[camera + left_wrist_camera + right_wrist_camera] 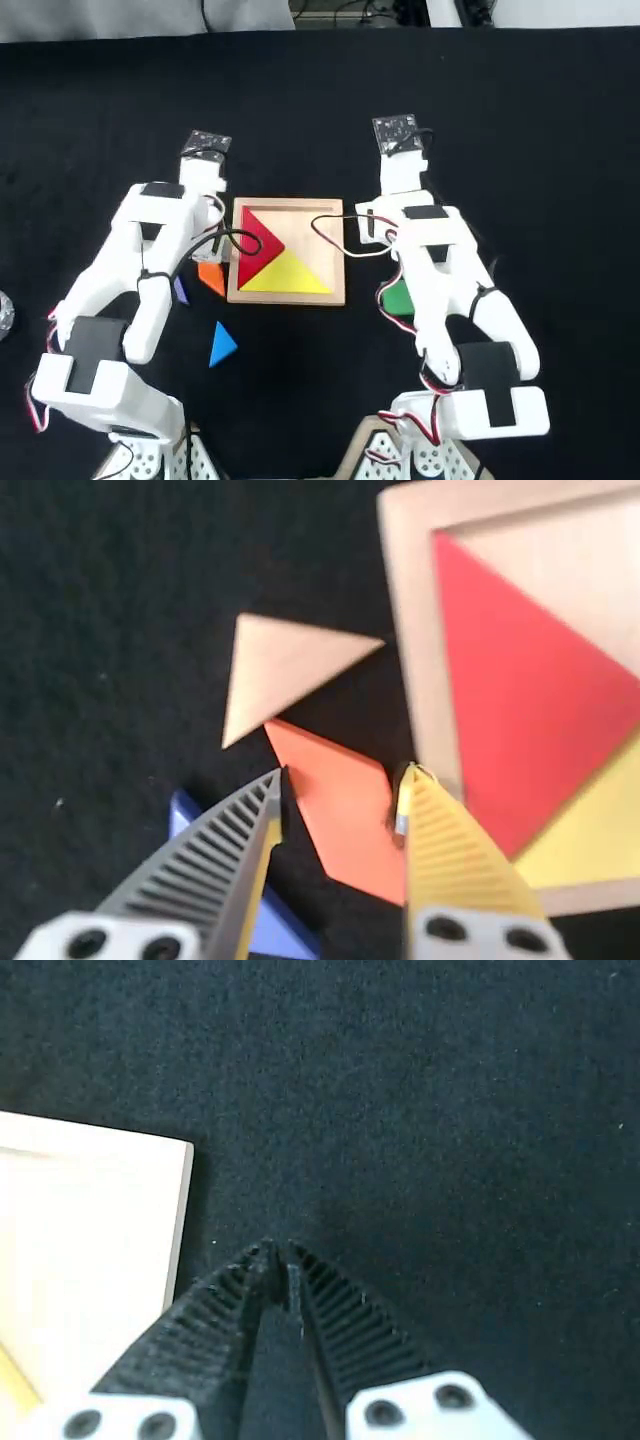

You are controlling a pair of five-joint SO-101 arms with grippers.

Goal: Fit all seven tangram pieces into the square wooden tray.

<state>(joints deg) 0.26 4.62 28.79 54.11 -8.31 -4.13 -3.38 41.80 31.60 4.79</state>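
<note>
Left gripper (342,785) hovering part-open, jaws straddling orange piece (345,830) beside tray (405,650), contact unclear. Right gripper (280,1257) sitting closed, holding nothing, near tray edge.

Black cloth-covered table (560,120), pale grey strip (100,15) along its far edge, dark cables (400,12) behind

Two large triangles (262,240) in tray (337,250); parallelogram (345,815), small triangle (285,665) just left of tray, outside it.

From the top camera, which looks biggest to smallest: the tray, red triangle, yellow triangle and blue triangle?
1. wooden tray
2. red triangle and yellow triangle, about alike
3. blue triangle
</note>
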